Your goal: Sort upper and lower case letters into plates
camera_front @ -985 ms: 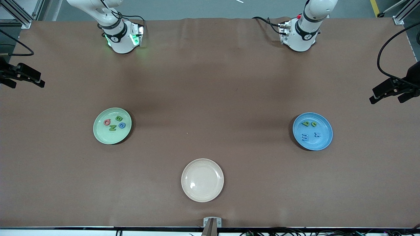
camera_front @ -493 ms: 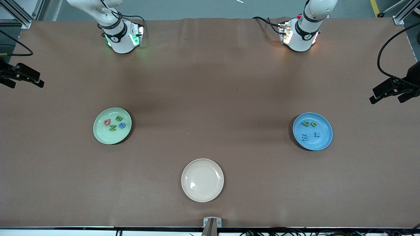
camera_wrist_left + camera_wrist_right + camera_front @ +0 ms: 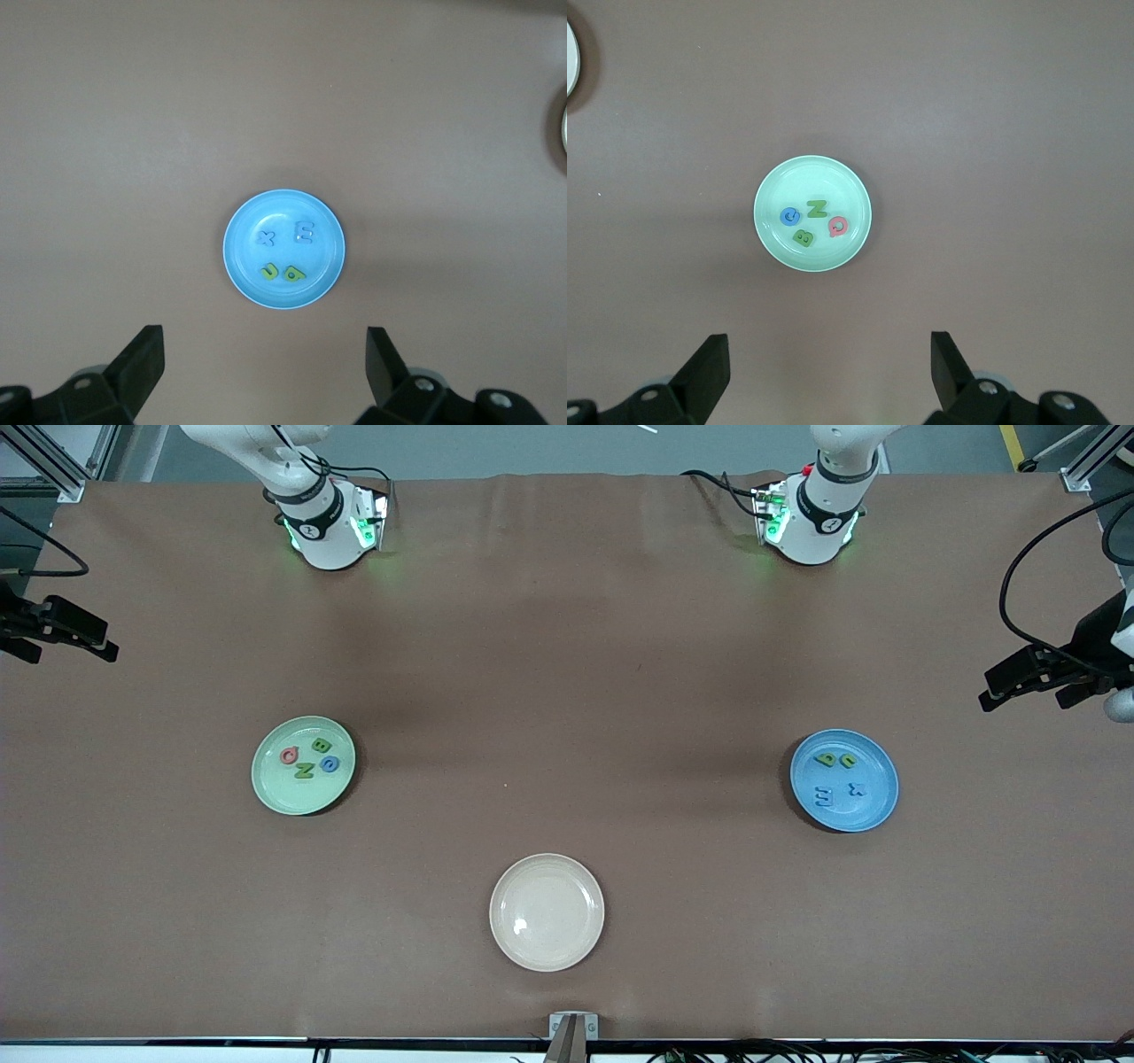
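Both grippers, left [image 3: 261,372] and right [image 3: 828,372], hang spread wide and empty (high up), each over its plate [image 3: 283,249] [image 3: 812,212] holding four letters [image 3: 283,254] [image 3: 811,221].

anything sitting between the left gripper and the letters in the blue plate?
Nothing visible. The left gripper hangs open high over the blue plate, with only bare table between. The four small letters lie loose in it. The right gripper hangs open over the mint green plate, its capitals inside. The cream-beige plate sits apart.

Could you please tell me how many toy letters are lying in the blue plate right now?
4, all in the blue plate: blue E, blue x, and two green letters side by side; none seem hidden.
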Robot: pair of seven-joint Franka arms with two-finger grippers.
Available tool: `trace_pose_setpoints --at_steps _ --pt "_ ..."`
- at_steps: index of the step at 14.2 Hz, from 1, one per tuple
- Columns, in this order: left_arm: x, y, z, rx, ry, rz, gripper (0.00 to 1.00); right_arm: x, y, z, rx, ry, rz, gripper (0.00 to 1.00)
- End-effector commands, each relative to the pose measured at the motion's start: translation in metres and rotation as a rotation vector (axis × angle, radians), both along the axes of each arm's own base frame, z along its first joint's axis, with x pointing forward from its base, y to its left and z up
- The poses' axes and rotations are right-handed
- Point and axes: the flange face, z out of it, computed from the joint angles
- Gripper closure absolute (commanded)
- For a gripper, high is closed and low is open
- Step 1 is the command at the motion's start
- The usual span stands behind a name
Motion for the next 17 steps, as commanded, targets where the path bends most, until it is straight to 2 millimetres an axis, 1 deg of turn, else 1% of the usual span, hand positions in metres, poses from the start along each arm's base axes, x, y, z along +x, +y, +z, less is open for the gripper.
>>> trace_pose_setpoints --at_steps 1,8,17 --pt "-0.0073 -0.0016 0.0121 -0.008 0.001 -0.001 0.0 -0.0099 -0.0025 0.0015 -0.002 -0.01 0.008 0.0" --pt "-0.0091 -0.0059 0.0111 -0.004 0.015 -0.007 0.0 -0.0099 -0.0025 0.0015 -0.002 -0.01 0.008 0.0" --pt "-0.0095 -0.0032 0.0127 0.0 0.012 -0.006 0.0 -0.0099 -0.0025 0.0015 -0.002 -0.01 0.008 0.0"
